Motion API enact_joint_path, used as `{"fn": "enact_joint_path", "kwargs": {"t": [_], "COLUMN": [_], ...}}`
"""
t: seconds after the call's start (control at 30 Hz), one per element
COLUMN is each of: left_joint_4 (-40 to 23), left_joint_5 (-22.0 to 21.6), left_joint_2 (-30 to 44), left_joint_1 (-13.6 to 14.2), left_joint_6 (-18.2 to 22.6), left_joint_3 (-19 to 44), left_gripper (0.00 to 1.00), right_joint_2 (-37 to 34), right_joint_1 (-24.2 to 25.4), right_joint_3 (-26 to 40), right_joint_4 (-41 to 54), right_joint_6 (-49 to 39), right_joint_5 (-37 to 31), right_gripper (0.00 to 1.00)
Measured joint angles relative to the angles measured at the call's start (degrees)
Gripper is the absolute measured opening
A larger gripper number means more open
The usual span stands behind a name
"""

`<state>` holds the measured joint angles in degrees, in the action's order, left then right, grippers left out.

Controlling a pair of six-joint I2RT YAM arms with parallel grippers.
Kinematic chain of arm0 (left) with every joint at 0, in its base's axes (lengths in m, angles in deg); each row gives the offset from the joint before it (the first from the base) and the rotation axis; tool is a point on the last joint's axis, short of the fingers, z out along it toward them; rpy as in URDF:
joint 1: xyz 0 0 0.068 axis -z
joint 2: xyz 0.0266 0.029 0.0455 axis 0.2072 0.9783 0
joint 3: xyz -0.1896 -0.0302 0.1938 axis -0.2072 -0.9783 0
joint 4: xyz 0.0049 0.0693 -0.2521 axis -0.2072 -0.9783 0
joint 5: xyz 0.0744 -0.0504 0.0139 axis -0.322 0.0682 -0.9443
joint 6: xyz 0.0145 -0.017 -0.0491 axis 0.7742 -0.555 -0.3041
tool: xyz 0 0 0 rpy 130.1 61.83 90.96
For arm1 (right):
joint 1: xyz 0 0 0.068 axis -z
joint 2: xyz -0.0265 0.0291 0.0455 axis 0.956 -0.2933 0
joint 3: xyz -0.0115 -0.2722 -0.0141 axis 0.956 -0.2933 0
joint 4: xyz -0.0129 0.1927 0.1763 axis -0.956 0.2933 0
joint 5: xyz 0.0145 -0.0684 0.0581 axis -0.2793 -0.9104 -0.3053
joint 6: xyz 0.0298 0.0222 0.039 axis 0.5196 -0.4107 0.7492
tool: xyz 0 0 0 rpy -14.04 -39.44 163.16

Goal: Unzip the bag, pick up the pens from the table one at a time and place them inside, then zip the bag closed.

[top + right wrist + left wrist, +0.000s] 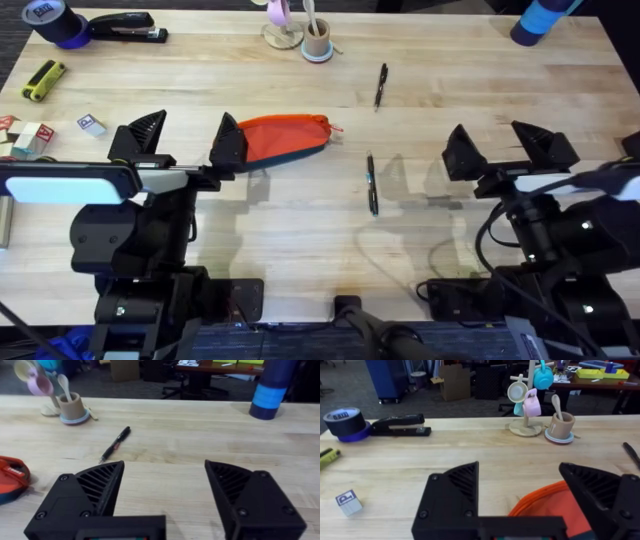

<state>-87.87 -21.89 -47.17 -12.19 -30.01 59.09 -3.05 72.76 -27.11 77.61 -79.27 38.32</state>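
I have the left pincer (186, 142) spread wide at the near-left end of the bag (285, 137), one finger well above the fabric, because that end needs pinning before the zip will run. The bag lies flat on the table (430, 100), left of centre, its pull end pointing right; I judge it zipped, though the pull is too small to be sure. The right pincer (510, 148) hangs open and empty over bare wood at the right, kept free to fetch the pull. One pen (372, 184) lies between the arms, just right of the bag; the other pen (381, 84) sits farther off.
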Motion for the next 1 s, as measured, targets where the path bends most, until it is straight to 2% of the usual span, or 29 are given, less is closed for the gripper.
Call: {"fn": "enact_joint_path", "kwargs": {"t": [0.57, 0.67, 0.83, 1.0], "left_joint_4": [0.61, -1.00, -8.78, -16.73], "left_joint_5": [-0.01, -0.04, -0.42, -0.44], "left_joint_2": [0.00, 0.00, 2.06, 10.23], "left_joint_1": [0.00, 0.00, 0.00, 0.00], "left_joint_6": [0.19, 0.22, 1.58, 4.39], "left_joint_3": [0.05, 0.71, 8.08, 20.65], "left_gripper": [0.994, 0.994, 0.994, 0.993], "right_joint_2": [0.00, 0.00, -2.38, -10.49], "right_joint_1": [0.00, 0.00, 0.00, 0.00], "right_joint_3": [0.02, 0.26, 6.23, 17.83], "right_joint_4": [-0.15, 0.62, 9.94, 17.91], "right_joint_6": [-0.35, -0.39, -0.59, -0.65], "right_joint_5": [-0.02, -0.05, -0.62, -1.07], "right_gripper": [0.996, 0.996, 0.996, 0.995]}}
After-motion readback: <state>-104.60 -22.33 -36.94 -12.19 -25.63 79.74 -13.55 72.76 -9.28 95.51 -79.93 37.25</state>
